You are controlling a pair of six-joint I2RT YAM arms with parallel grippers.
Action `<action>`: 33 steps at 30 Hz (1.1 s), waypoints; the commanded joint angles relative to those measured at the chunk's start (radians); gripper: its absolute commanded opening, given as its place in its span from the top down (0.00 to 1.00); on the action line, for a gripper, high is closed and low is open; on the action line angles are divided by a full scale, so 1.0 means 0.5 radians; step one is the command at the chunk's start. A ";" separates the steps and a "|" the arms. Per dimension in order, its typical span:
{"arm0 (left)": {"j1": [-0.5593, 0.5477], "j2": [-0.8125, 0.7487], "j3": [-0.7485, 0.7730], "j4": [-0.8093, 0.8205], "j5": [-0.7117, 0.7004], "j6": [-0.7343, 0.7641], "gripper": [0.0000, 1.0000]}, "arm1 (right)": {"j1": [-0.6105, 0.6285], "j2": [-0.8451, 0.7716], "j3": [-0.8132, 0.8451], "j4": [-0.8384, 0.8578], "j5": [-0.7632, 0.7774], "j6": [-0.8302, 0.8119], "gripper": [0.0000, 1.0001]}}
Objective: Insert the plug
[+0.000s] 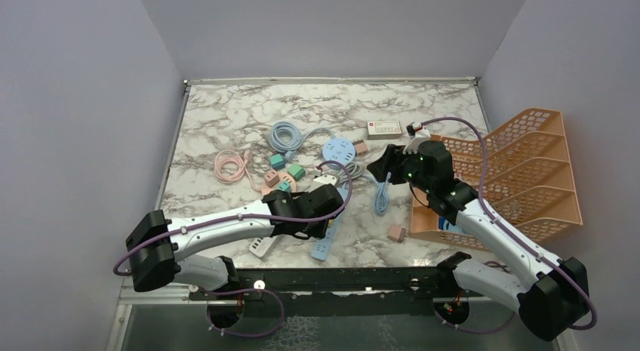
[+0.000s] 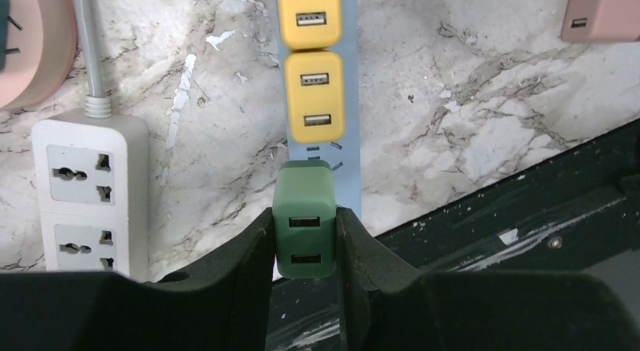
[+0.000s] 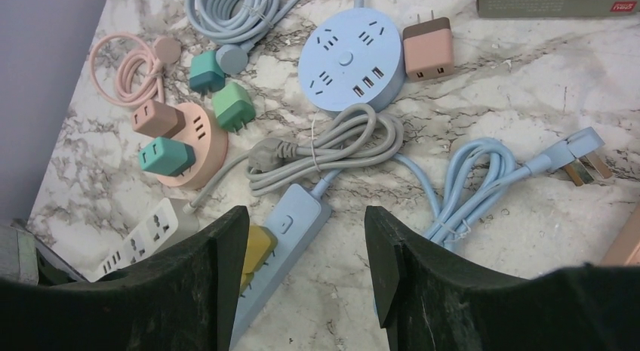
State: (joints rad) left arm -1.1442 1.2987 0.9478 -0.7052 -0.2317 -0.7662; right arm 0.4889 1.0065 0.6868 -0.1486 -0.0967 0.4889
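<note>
My left gripper (image 2: 305,249) is shut on a green USB plug adapter (image 2: 303,215) and holds it at the near end of a light blue power strip (image 2: 347,151). Two yellow adapters (image 2: 314,90) sit plugged in the strip just beyond it. In the top view the left gripper (image 1: 321,213) is over the strip (image 1: 326,241) near the table's front edge. My right gripper (image 3: 306,249) is open and empty, held above the table by the coiled light blue cable, right of the strip; in the top view the right gripper (image 1: 385,166) hovers mid-table.
A white power strip (image 2: 87,192) lies left of the blue one. Round blue socket (image 3: 349,56), pink round socket (image 3: 198,143) with adapters, coiled grey (image 3: 332,143), blue (image 3: 472,177) and pink cables lie mid-table. An orange mesh rack (image 1: 521,170) stands right. The table's dark front edge (image 2: 513,215) is close.
</note>
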 commanded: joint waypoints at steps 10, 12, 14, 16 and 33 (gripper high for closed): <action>-0.017 -0.030 -0.170 0.286 -0.120 -0.107 1.00 | -0.005 0.021 0.031 -0.003 0.080 0.001 0.42; -0.018 -0.030 -0.179 0.299 -0.122 -0.114 1.00 | -0.006 0.021 0.031 -0.003 0.078 0.003 0.42; -0.019 -0.024 -0.183 0.317 -0.122 -0.115 1.00 | -0.006 0.029 0.026 -0.001 0.072 0.006 0.42; -0.019 -0.014 -0.190 0.333 -0.113 -0.118 1.00 | -0.005 0.035 0.028 0.000 0.066 0.013 0.42; -0.018 0.063 -0.214 0.262 -0.016 -0.122 1.00 | -0.006 0.036 0.009 -0.030 0.076 0.035 0.43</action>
State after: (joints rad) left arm -1.1496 1.2995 0.8604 -0.5606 -0.2710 -0.8215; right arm 0.4889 1.0233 0.6868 -0.1585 -0.0868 0.4961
